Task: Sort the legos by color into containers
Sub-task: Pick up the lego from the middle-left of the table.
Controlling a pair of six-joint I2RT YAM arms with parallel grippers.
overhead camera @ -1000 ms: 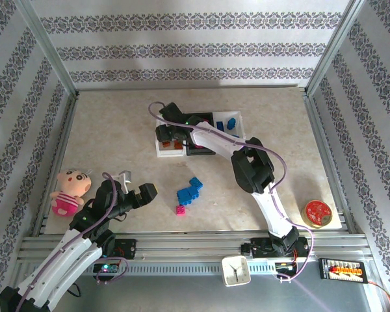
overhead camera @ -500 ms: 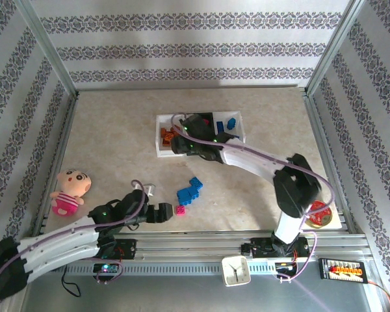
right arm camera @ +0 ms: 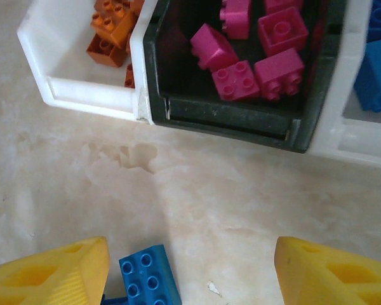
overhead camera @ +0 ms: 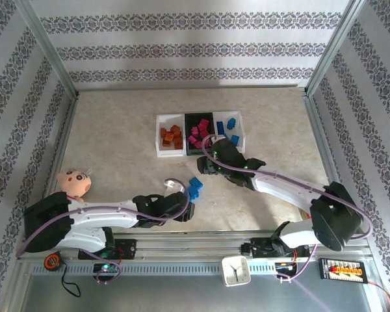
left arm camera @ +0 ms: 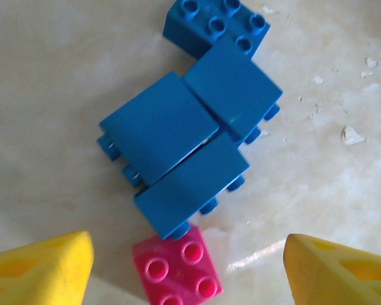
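The containers stand in a row mid-table: a left white bin [overhead camera: 161, 149] with orange bricks [right arm camera: 111, 28], a black middle bin [right arm camera: 228, 117] with magenta bricks [right arm camera: 260, 44], and a right white bin [overhead camera: 240, 130] with blue bricks [right arm camera: 378, 70]. Four blue bricks [left arm camera: 184, 146] lie clustered on the table, a magenta brick [left arm camera: 176, 270] touching their near side. My left gripper [left arm camera: 187, 273] is open, its yellow fingers [left arm camera: 38, 273] either side of the magenta brick. My right gripper [right arm camera: 190, 273] hangs open just in front of the black bin, with a blue brick [right arm camera: 149, 276] by its left finger.
A pink plush doll [overhead camera: 75, 183] lies at the left, partly behind the left arm. A small white clock [overhead camera: 234, 270] sits on the front rail. Metal frame posts and patterned walls enclose the table [overhead camera: 117, 130].
My left gripper swung right and now sits over the loose bricks. My right gripper drew back from above the bins to over the table just in front of them.
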